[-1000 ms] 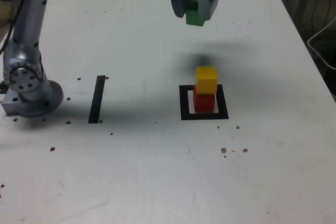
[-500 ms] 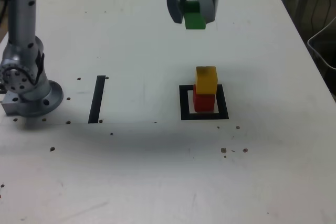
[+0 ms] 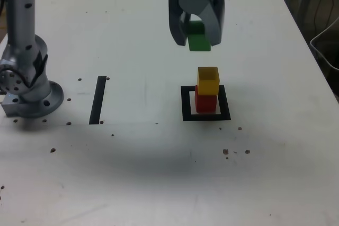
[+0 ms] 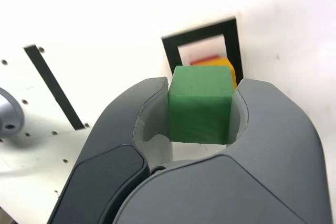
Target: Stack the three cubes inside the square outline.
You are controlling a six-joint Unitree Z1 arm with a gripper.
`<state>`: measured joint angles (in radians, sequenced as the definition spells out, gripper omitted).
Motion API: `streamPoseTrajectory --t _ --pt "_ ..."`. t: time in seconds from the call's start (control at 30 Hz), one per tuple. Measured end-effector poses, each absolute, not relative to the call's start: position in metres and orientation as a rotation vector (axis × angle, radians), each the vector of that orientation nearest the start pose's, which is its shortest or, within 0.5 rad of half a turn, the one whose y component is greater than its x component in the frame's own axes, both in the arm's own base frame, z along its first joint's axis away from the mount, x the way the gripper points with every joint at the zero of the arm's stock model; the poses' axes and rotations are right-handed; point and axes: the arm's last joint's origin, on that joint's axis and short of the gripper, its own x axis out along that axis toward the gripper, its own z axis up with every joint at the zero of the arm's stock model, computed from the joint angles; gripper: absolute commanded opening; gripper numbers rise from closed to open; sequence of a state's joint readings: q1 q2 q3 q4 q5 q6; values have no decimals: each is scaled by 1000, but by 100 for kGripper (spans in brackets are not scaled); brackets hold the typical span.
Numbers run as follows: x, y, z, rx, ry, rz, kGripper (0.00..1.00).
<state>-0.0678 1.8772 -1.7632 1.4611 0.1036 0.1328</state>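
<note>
1. The hand (image 3: 196,39) gripped the green cube (image 3: 199,41) above the bench (image 3: 137,35).
2. It hung apparently just behind the yellow cube (image 3: 208,79), which sat on the red cube (image 3: 205,102) inside the square outline (image 3: 185,104).
3. A centred, level descent would suit.

Green cube (image 4: 200,103) hides most of yellow cube (image 4: 227,64)

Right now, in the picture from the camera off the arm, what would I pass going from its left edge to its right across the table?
Arm's round base → straight black tape strip → square outline holding the red cube with the yellow cube on top. The gripper holding the green cube hangs over that stack, so I leave it unordered.
</note>
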Motion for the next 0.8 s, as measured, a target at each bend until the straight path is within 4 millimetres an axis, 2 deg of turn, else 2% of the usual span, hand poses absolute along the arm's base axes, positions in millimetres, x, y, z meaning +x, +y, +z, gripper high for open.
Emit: streamPoseTrajectory --t 0.13,0.33,0.57,0.8 --pt "328 -27 350 220 1568 -86 5" --pt "330 -30 345 198 1593 -91 5" --pt "347 -32 329 191 1628 -86 5" --pt "355 -33 327 180 1623 -94 7"
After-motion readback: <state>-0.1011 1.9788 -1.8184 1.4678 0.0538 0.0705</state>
